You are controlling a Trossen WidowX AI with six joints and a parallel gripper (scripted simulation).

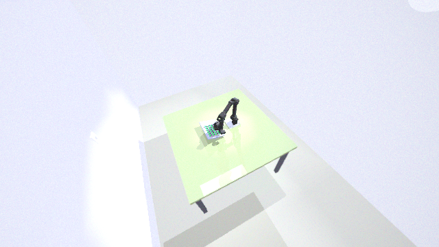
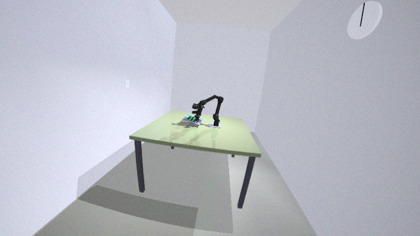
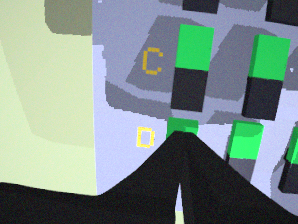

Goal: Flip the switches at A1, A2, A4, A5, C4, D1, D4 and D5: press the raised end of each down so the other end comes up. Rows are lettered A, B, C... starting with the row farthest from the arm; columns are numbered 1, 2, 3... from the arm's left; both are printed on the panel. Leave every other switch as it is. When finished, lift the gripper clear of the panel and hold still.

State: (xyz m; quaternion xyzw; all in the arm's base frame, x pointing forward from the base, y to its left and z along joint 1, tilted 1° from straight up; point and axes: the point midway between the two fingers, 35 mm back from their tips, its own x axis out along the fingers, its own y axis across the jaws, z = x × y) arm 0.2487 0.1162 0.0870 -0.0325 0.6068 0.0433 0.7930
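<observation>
The switch panel stands tilted on the table, with rows of green and black switches. My gripper is shut with nothing between its fingers. Its tips are over the D1 switch, beside the printed D, and hide most of it; only part of its green half shows. Whether the tips touch it I cannot tell. The D2 switch is just right of the fingers, its lower part partly hidden. The C1 switch and C2 switch show green far halves and black near halves. Switches in the top and exterior views are too small to read.
The green table carries the panel and the arm's white base. In the wrist view the panel's left edge is left of the fingers, with the table beyond it. More switches lie up and right of the fingers.
</observation>
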